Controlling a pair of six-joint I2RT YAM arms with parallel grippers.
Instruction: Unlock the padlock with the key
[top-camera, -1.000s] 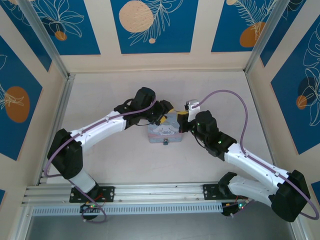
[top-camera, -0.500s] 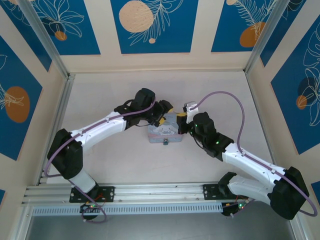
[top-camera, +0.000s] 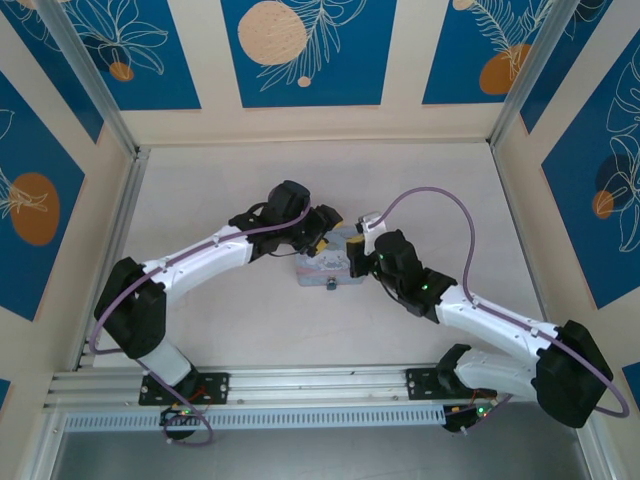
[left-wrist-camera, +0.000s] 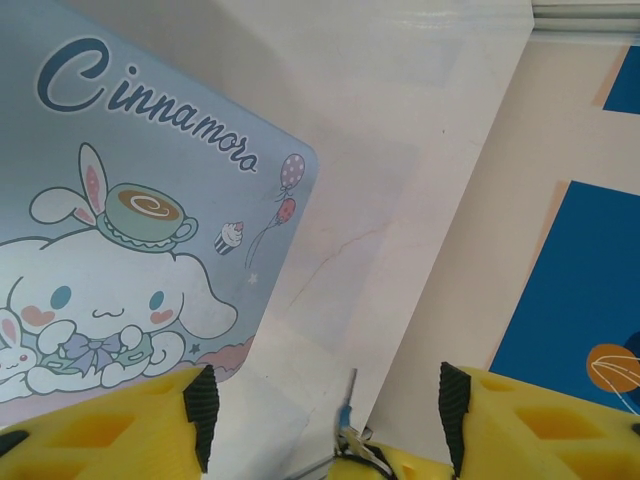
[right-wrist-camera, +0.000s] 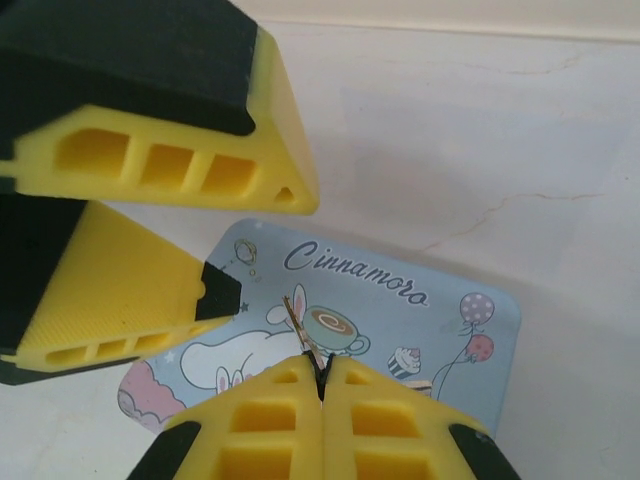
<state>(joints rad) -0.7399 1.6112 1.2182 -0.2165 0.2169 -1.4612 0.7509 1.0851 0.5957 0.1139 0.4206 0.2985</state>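
My right gripper (right-wrist-camera: 323, 372) is shut on the key (right-wrist-camera: 297, 318), a thin metal blade that sticks out of the fingertips over the pastel-blue tin (right-wrist-camera: 400, 300). In the top view this gripper (top-camera: 356, 246) hangs over the tin's (top-camera: 322, 265) far right corner. The padlock (top-camera: 331, 285) is a tiny dark thing at the tin's near edge. My left gripper (left-wrist-camera: 328, 410) stands open beside the tin (left-wrist-camera: 150, 200), one finger above its corner. The key's tip (left-wrist-camera: 347, 398) pokes up between the left jaws without touching them.
The left gripper's yellow fingers (right-wrist-camera: 150, 160) loom close at the upper left of the right wrist view. Pale tabletop (top-camera: 420, 190) lies all round the tin. Patterned walls (top-camera: 300, 60) and metal rails fence the table in.
The right arm has slid left, carrying the key further over the tin. The left arm has hardly moved, and its jaws have stayed open.
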